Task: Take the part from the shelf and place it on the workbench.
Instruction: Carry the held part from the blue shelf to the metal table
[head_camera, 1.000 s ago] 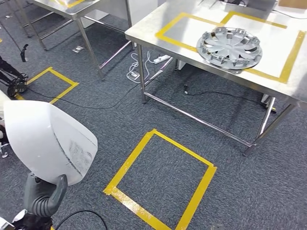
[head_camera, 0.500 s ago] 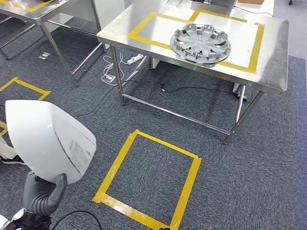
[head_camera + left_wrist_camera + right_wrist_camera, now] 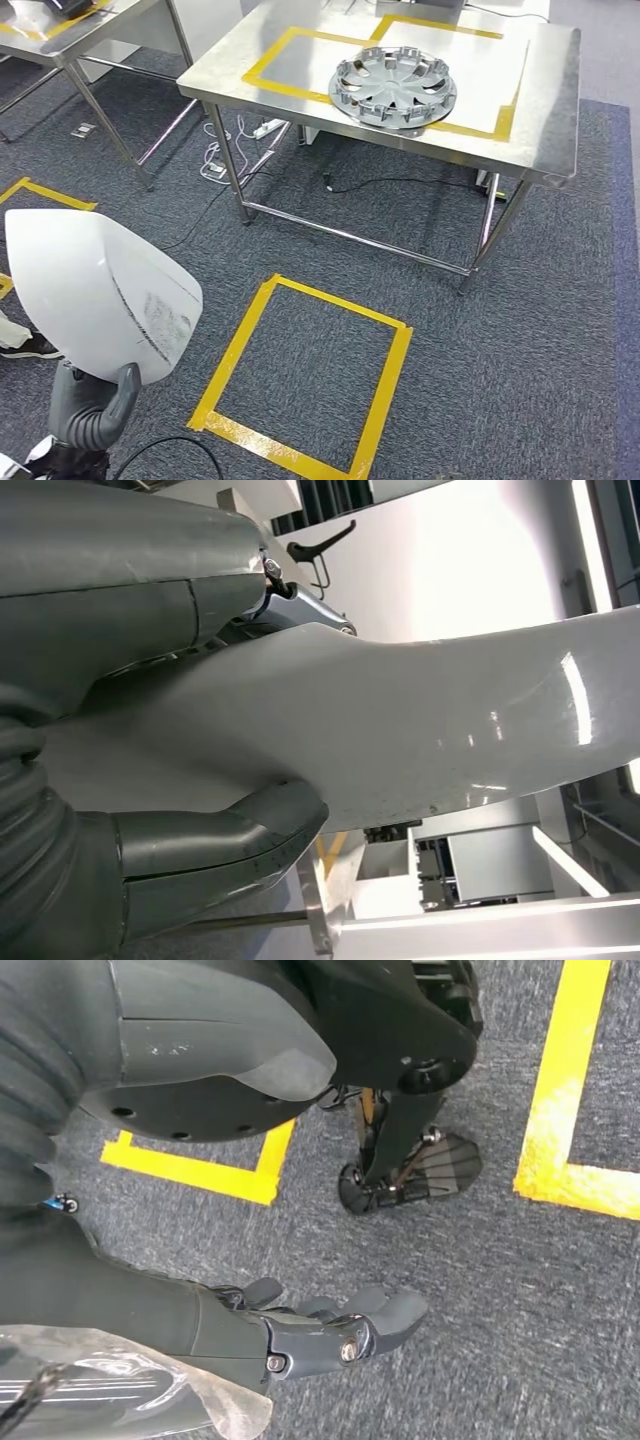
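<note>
A large white curved shell part (image 3: 98, 295) is held up at the lower left of the head view, gripped by my left hand (image 3: 94, 405) from below. Up close in the left wrist view, the white part (image 3: 423, 720) lies between the grey thumb (image 3: 226, 845) and the fingers above it. The steel workbench (image 3: 543, 110) stands ahead at the top, with yellow tape rectangles on its top and a silver wheel cover (image 3: 392, 86) lying inside one. My right hand (image 3: 332, 1330) hangs over the carpet, fingers extended and holding nothing.
A yellow tape square (image 3: 302, 375) marks the grey carpet in front of the bench. Cables and a power strip (image 3: 264, 130) lie under the bench. A second steel table (image 3: 83, 25) stands at the upper left. A dark shoe (image 3: 30, 347) shows beside the part.
The whole view has shifted: the camera turned and the workbench moved leftward toward the picture's centre. The white part stays in my left hand in the same place.
</note>
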Tool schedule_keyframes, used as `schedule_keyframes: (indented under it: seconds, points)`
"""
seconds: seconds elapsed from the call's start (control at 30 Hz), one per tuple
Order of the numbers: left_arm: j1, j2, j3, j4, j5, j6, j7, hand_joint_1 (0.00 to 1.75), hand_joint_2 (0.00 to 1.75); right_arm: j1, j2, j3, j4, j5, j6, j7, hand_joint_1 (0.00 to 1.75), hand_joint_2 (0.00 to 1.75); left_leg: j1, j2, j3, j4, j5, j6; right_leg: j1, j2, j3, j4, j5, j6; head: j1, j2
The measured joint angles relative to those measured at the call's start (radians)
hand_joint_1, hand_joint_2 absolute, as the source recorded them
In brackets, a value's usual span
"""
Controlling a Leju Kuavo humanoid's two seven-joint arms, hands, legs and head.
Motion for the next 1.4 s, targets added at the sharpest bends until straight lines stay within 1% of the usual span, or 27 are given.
schedule_keyframes:
  seconds: [0.03, 0.1, 0.13, 0.2, 0.27, 0.33, 0.4, 0.47, 0.5, 0.53, 0.57, 0.6, 0.63, 0.67, 0.7, 0.8, 0.87, 0.9, 0.97, 1.0, 1.03, 1.07, 1.13, 1.17, 1.23, 1.33, 1.4]
  points:
    - [0.000, 0.000, 0.000, 0.000, 0.000, 0.000, 0.000, 1.75, 1.75, 0.001, 0.000, 0.000, 0.000, 0.000, 0.000, 0.000, 0.00, 1.75, 0.000, 0.000, 0.004, -0.017, 0.024, 0.002, 0.001, 0.003, 0.004, 0.000, -0.003, 0.000, 0.000, 0.000]
    - [0.000, 0.000, 0.000, 0.000, 0.000, 0.000, 0.000, 1.75, 1.75, 0.001, 0.000, 0.000, 0.000, 0.000, 0.001, 0.000, 0.00, 1.75, -0.001, -0.002, 0.055, -0.139, 0.100, 0.009, 0.001, 0.009, 0.013, 0.001, -0.010, 0.004, 0.000, 0.000]
    - [-0.001, 0.000, 0.000, 0.000, 0.000, 0.000, 0.000, 1.75, 1.75, 0.000, 0.000, 0.000, 0.000, 0.000, 0.001, 0.000, 0.00, 1.75, -0.002, -0.003, 0.084, -0.203, 0.126, 0.013, 0.003, 0.011, 0.016, 0.002, -0.015, 0.008, 0.000, 0.000]
    - [-0.002, 0.000, 0.000, 0.000, 0.000, 0.000, 0.000, 1.75, 1.75, -0.001, 0.000, 0.000, 0.000, 0.000, 0.002, 0.001, 0.00, 1.75, -0.006, -0.006, 0.112, -0.269, 0.137, 0.019, 0.006, 0.013, 0.016, 0.004, -0.020, 0.019, 0.001, 0.000]
    - [-0.002, 0.000, 0.000, 0.000, 0.000, 0.000, -0.001, 1.75, 1.75, 0.000, 0.000, 0.000, 0.000, 0.000, 0.002, 0.001, 0.00, 1.75, -0.008, -0.007, 0.112, -0.277, 0.132, 0.026, 0.006, 0.013, 0.015, 0.001, -0.021, 0.030, 0.002, 0.000]
    - [-0.003, 0.000, 0.001, 0.000, 0.000, -0.001, -0.001, 1.75, 1.75, 0.000, 0.000, 0.000, 0.000, 0.000, 0.003, 0.002, 0.00, 1.75, -0.005, -0.006, 0.119, -0.288, 0.134, 0.036, 0.005, 0.011, 0.007, 0.018, -0.036, 0.039, 0.005, 0.000]
    - [-0.005, -0.001, 0.000, 0.000, 0.000, -0.002, -0.001, 1.75, 1.75, -0.002, 0.000, 0.000, 0.000, 0.000, 0.007, 0.003, 0.00, 1.75, -0.002, -0.003, 0.125, -0.294, 0.134, 0.045, 0.004, 0.008, -0.042, 0.111, -0.082, 0.046, 0.010, 0.000]
    - [-0.006, -0.001, 0.000, 0.000, 0.000, -0.002, -0.001, 1.75, 1.75, 0.000, 0.000, 0.000, 0.000, 0.001, 0.010, 0.006, 0.00, 1.75, -0.004, -0.002, 0.125, -0.294, 0.131, 0.050, 0.003, 0.007, -0.122, 0.250, -0.129, 0.050, 0.013, 0.000]
    - [-0.006, -0.001, 0.000, 0.000, 0.000, -0.003, -0.001, 1.75, 1.75, 0.001, 0.000, 0.000, 0.000, 0.001, 0.011, 0.008, 0.00, 1.75, -0.004, -0.001, 0.126, -0.294, 0.129, 0.051, 0.003, 0.007, -0.149, 0.290, -0.131, 0.051, 0.012, 0.000]
    - [-0.006, -0.001, 0.000, 0.000, 0.000, -0.003, -0.001, 1.75, 1.75, 0.002, 0.000, 0.000, 0.000, 0.002, 0.012, 0.009, 0.00, 1.75, -0.004, -0.002, 0.129, -0.294, 0.127, 0.051, 0.002, 0.007, -0.158, 0.289, -0.112, 0.051, 0.013, 0.000]
    - [-0.006, 0.000, 0.000, 0.000, 0.000, -0.003, -0.001, 1.75, 1.75, 0.003, -0.001, 0.000, 0.000, 0.002, 0.013, 0.010, 0.00, 1.75, -0.004, -0.002, 0.133, -0.294, 0.124, 0.050, 0.002, 0.006, -0.145, 0.246, -0.075, 0.051, 0.013, 0.000]
    - [-0.006, 0.000, 0.000, 0.000, 0.000, -0.003, -0.001, 1.75, 1.75, 0.003, -0.001, 0.000, 0.000, 0.003, 0.014, 0.010, 0.00, 1.75, -0.004, -0.003, 0.138, -0.294, 0.120, 0.047, 0.002, 0.004, -0.117, 0.176, -0.030, 0.049, 0.013, 0.000]
    - [-0.007, 0.000, 0.000, 0.000, 0.000, -0.004, -0.001, 1.75, 1.75, 0.002, -0.001, 0.000, 0.000, 0.004, 0.015, 0.011, 0.00, 1.75, -0.005, -0.003, 0.142, -0.293, 0.116, 0.042, 0.003, 0.001, -0.086, 0.106, 0.000, 0.048, 0.013, 0.000]
    - [-0.007, 0.000, 0.000, 0.000, 0.000, -0.004, -0.001, 1.75, 1.75, 0.001, -0.001, 0.000, 0.000, 0.005, 0.017, 0.012, 0.00, 1.75, -0.007, -0.003, 0.144, -0.292, 0.112, 0.037, 0.004, -0.001, -0.060, 0.051, 0.018, 0.044, 0.013, 0.000]
    - [-0.008, 0.000, 0.000, 0.001, 0.000, -0.004, -0.001, 1.75, 1.75, 0.001, -0.001, 0.000, 0.000, 0.006, 0.019, 0.013, 0.00, 1.75, -0.009, -0.003, 0.145, -0.290, 0.110, 0.031, 0.005, -0.002, -0.045, 0.022, 0.022, 0.039, 0.012, 0.000]
    - [-0.011, 0.000, 0.000, 0.000, 0.000, -0.005, -0.001, 1.75, 1.75, 0.003, -0.001, 0.000, 0.000, 0.009, 0.021, 0.016, 0.00, 1.75, -0.008, -0.002, 0.147, -0.288, 0.103, 0.016, 0.007, 0.000, -0.034, 0.012, 0.013, 0.021, 0.010, 0.000]
    - [-0.013, 0.001, 0.000, 0.000, 0.000, -0.005, -0.001, 1.75, 1.75, 0.004, -0.002, 0.000, 0.000, 0.010, 0.021, 0.017, 0.00, 1.75, -0.006, -0.003, 0.133, -0.246, 0.077, 0.007, 0.005, -0.001, -0.023, 0.006, 0.011, 0.007, 0.006, 0.000]
    - [-0.013, 0.002, -0.001, 0.001, 0.001, -0.006, -0.002, 1.75, 1.75, 0.003, -0.002, 0.000, 0.000, 0.011, 0.021, 0.017, 0.00, 1.75, -0.005, -0.004, 0.109, -0.193, 0.051, 0.004, 0.004, -0.001, -0.018, 0.004, 0.009, 0.002, 0.003, 0.000]
    - [-0.013, 0.003, -0.001, 0.001, 0.002, -0.006, -0.002, 1.75, 1.75, 0.002, -0.002, 0.000, 0.000, 0.013, 0.023, 0.015, 0.00, 1.75, -0.005, -0.005, 0.036, -0.056, -0.001, 0.001, 0.006, -0.001, -0.010, 0.004, 0.003, -0.006, 0.000, 0.000]
    - [-0.012, 0.004, -0.001, 0.002, 0.002, -0.006, -0.002, 1.75, 1.75, 0.002, -0.002, 0.000, 0.000, 0.014, 0.024, 0.015, 0.00, 1.75, -0.005, -0.005, 0.008, -0.010, -0.008, 0.001, 0.008, 0.000, -0.006, 0.004, -0.001, -0.008, 0.000, 0.000]
    - [-0.011, 0.004, -0.001, 0.002, 0.002, -0.006, -0.002, 1.75, 1.75, 0.003, -0.002, 0.000, 0.000, 0.015, 0.026, 0.013, 0.00, 1.75, -0.005, -0.005, -0.004, 0.000, 0.006, 0.003, 0.010, 0.002, -0.001, 0.004, -0.005, -0.009, 0.000, 0.000]
    - [-0.011, 0.005, -0.001, 0.003, 0.003, -0.006, -0.002, 1.75, 1.75, 0.004, -0.002, 0.000, 0.000, 0.016, 0.027, 0.013, 0.00, 1.75, -0.005, -0.005, 0.003, -0.030, 0.039, 0.006, 0.011, 0.004, 0.006, 0.004, -0.010, -0.009, 0.000, 0.000]
    - [-0.011, 0.005, -0.001, 0.003, 0.004, -0.006, -0.002, 1.75, 1.75, 0.005, -0.002, 0.001, 0.000, 0.019, 0.030, 0.011, 0.00, 1.75, -0.010, -0.006, 0.051, -0.155, 0.120, 0.020, 0.013, 0.007, 0.017, 0.004, -0.021, -0.006, 0.000, 0.000]
    - [-0.011, 0.005, -0.001, 0.003, 0.005, -0.006, -0.002, 1.75, 1.75, 0.004, -0.002, 0.001, 0.000, 0.019, 0.031, 0.010, 0.00, 1.75, -0.013, -0.006, 0.076, -0.214, 0.142, 0.026, 0.015, 0.008, 0.021, 0.006, -0.027, -0.002, 0.000, 0.000]
    - [-0.012, 0.005, -0.001, 0.003, 0.006, -0.006, -0.002, 1.75, 1.75, 0.004, -0.002, 0.001, 0.001, 0.020, 0.032, 0.010, 0.00, 1.75, -0.019, -0.006, 0.097, -0.265, 0.144, 0.033, 0.016, 0.008, 0.021, 0.006, -0.034, 0.008, 0.000, 0.000]
    - [-0.012, 0.005, 0.000, 0.003, 0.007, -0.007, -0.003, 1.75, 1.75, 0.003, -0.002, 0.001, 0.001, 0.020, 0.033, 0.010, 0.00, 1.75, -0.016, -0.006, 0.105, -0.282, 0.140, 0.043, 0.014, 0.005, 0.020, 0.010, -0.044, 0.024, 0.001, 0.000]
    - [-0.013, 0.005, 0.000, 0.003, 0.007, -0.007, -0.003, 1.75, 1.75, 0.001, -0.002, 0.002, 0.000, 0.021, 0.033, 0.009, 0.00, 1.75, -0.011, -0.005, 0.115, -0.294, 0.140, 0.052, 0.013, 0.005, -0.016, 0.076, -0.076, 0.034, 0.005, 0.000]
